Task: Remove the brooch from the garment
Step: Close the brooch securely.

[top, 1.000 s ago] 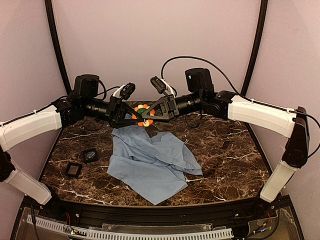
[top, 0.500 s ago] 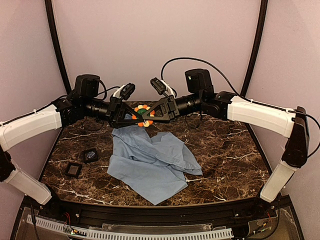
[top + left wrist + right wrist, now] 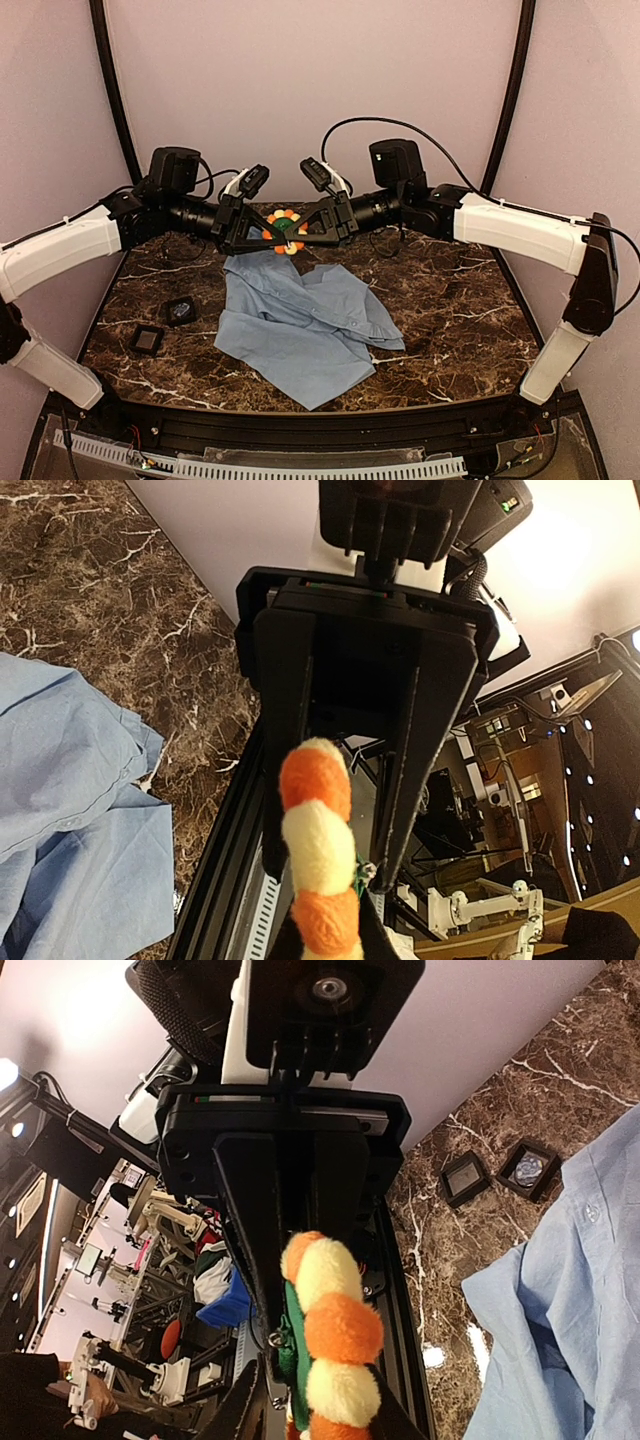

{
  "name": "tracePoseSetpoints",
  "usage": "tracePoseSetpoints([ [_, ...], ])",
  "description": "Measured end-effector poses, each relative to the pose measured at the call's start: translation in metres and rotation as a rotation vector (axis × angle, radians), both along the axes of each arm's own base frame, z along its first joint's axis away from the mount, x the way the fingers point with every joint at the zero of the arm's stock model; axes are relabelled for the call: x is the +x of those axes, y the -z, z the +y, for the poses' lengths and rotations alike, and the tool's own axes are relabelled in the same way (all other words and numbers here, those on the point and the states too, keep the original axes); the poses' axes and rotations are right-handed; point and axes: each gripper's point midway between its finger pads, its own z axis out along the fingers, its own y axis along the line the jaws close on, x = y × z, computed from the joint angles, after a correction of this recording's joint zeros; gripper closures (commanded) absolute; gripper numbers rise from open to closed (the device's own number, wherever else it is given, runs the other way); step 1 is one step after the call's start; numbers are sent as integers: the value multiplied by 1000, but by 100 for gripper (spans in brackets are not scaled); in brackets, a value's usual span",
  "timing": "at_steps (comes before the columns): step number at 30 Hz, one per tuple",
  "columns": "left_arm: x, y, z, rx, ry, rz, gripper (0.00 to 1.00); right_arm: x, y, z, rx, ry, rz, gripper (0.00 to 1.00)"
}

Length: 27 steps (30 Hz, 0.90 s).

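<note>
1. The brooch (image 3: 285, 231) is held above the far side of the table (image 3: 450, 290) by the left gripper (image 3: 270, 234), which is pinched shut on it. The garment (image 3: 300, 320) lies crumpled below, seemingly free of it.
2. The right gripper (image 3: 299, 232) is set around the same brooch from the opposite side; whether it clamps cannot be told.
3. A firm right grip is best confirmed before the left is released.

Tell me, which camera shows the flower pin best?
The right wrist view: the brooch is close, with fluffy petals and some green showing. The left wrist view shows only three petals edge-on; the top view shows it tiny.
</note>
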Motion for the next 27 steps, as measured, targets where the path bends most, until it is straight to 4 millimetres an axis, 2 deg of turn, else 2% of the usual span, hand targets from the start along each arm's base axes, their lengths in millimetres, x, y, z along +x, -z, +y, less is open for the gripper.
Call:
tracePoseSetpoints([
  [20,1,11,5,64,-23,-30,99,1,17,6,-22,-48,68,76],
  [27,3,11,6,81,-34,-47,99,3,17,7,-24,-51,77,77],
])
